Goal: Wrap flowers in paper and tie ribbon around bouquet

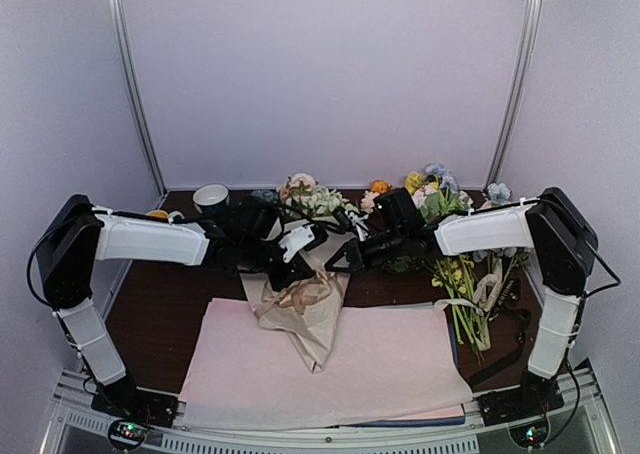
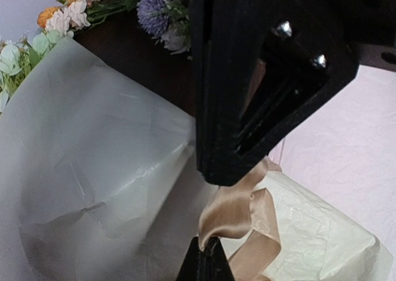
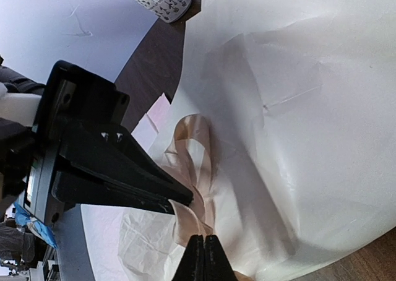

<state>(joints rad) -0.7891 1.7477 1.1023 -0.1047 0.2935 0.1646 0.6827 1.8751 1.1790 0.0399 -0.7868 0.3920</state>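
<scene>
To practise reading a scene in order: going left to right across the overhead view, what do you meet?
Left arm → cup → bouquet → loose flower bunch → right arm.

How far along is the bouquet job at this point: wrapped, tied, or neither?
Done: the white and pink flowers sit wrapped in the creased beige paper cone. In hand: left gripper and right gripper both pinch the glossy tan satin ribbon looped on it. Left: pulling the tie tight.
</scene>
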